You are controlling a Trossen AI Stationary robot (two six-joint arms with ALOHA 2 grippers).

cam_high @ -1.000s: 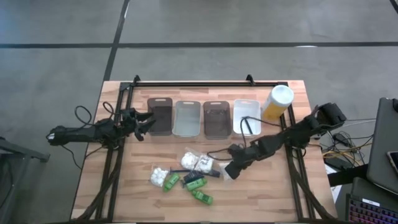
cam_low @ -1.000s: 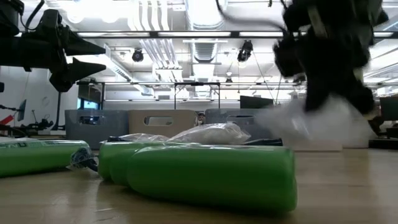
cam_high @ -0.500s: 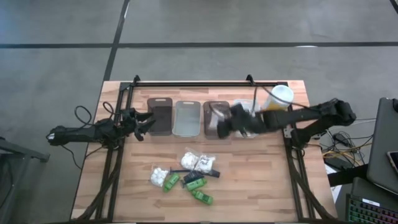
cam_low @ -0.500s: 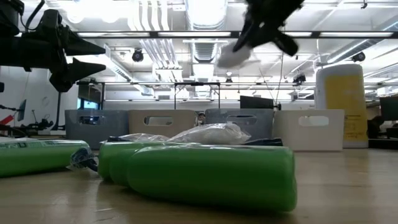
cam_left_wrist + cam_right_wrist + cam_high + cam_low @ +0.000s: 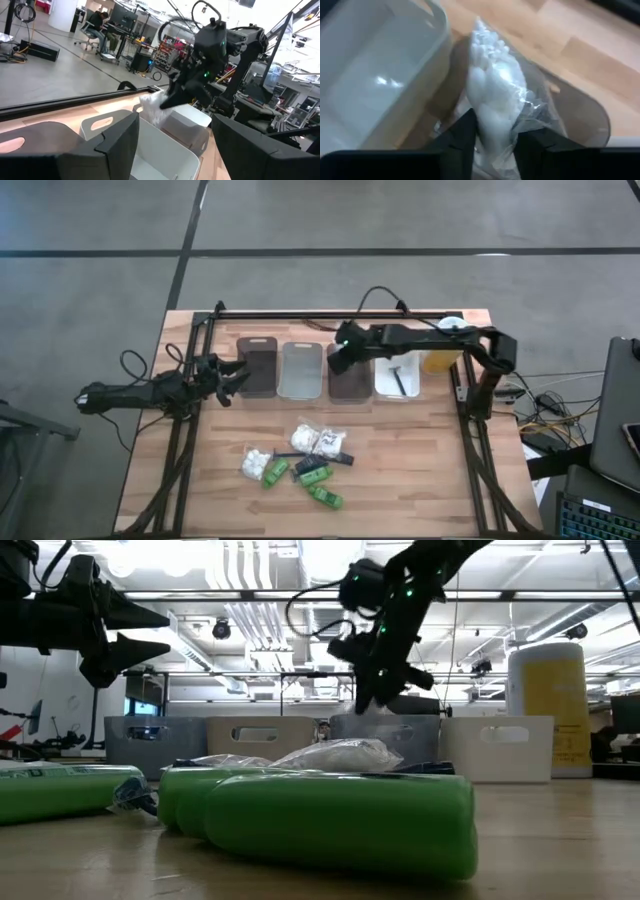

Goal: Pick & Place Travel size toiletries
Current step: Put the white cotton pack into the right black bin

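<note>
Currently, on the left side of the table, the left gripper (image 5: 232, 376) waits just beside the leftmost dark tray (image 5: 258, 366); its fingers (image 5: 115, 137) stand spread apart and hold nothing. Keep this arm parked during the step.

Next along the row stands the clear tray (image 5: 301, 369), then a second dark tray (image 5: 347, 379), then a white tray (image 5: 398, 370) with a thin black stick (image 5: 399, 380) lying in it. A tall yellow cylinder (image 5: 443, 345) stands at the right end.

The right gripper (image 5: 340, 363) hangs above the second dark tray, near the edge it shares with the clear tray. Its fingers (image 5: 464, 131) are clamped on a white packet (image 5: 497, 107), which hangs clear of the tray floor, as the left wrist view (image 5: 152, 107) confirms. Judged from this, the step in hand is the release of the packet into a tray.

To do it well:
1. Confirm the target. The packet hangs close to the wall between two trays; centre it over the intended one before opening.
2. Lower until the crinkly film is inside the rim, since a light packet may drift or catch on the wall.
3. Part the fingers fully, then lift straight up so the film does not cling.

Remaining toiletries lie on the front of the table: white packets (image 5: 318, 440), green bottles (image 5: 324, 496) and dark items among them.
</note>
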